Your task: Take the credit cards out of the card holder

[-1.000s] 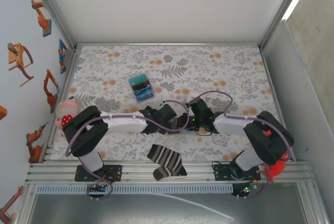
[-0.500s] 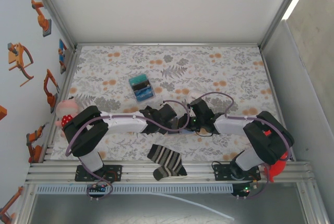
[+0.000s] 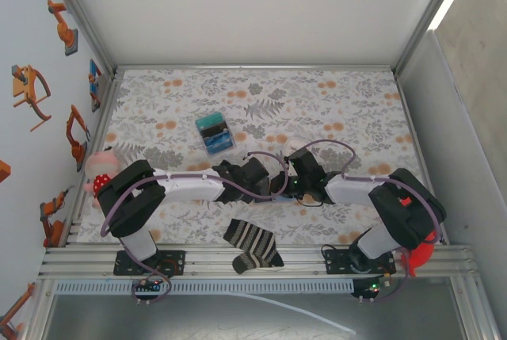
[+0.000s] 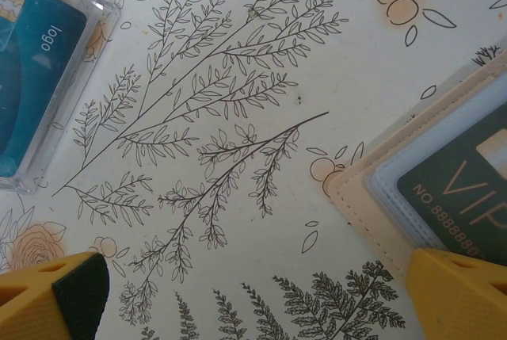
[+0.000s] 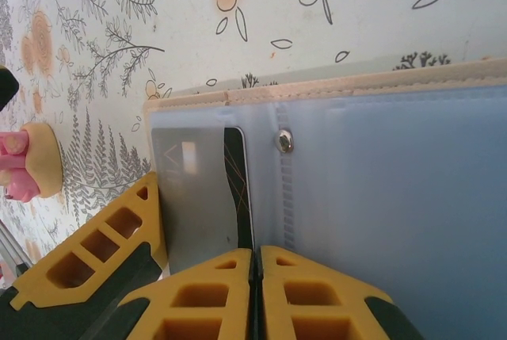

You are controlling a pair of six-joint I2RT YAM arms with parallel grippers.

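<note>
Our right gripper [image 5: 255, 254] is pressed almost together at 6 o'clock in its wrist view. The dark edge of the card [image 5: 198, 197] runs straight down into the seam between the fingers, so we judge that it is pinching that edge, though the contact itself is hidden. The card lies in the clear sleeve at the 9 o'clock end of the wallet [image 5: 380, 189]. The wallet lies open and flat on the flowered cloth [image 4: 238, 118].

Our left gripper [image 4: 257, 296] hangs spread wide and grips nothing, with one finger [image 4: 459, 292] over the wallet's corner at 4 o'clock in its view.

To do this well, we would draw the card straight toward 3 o'clock, along the sleeve, flat and slow. The soft wallet may drag along with it, so we would first press the left finger down on its corner. The clear box [image 4: 40, 70] at 10 o'clock sits well apart.
</note>
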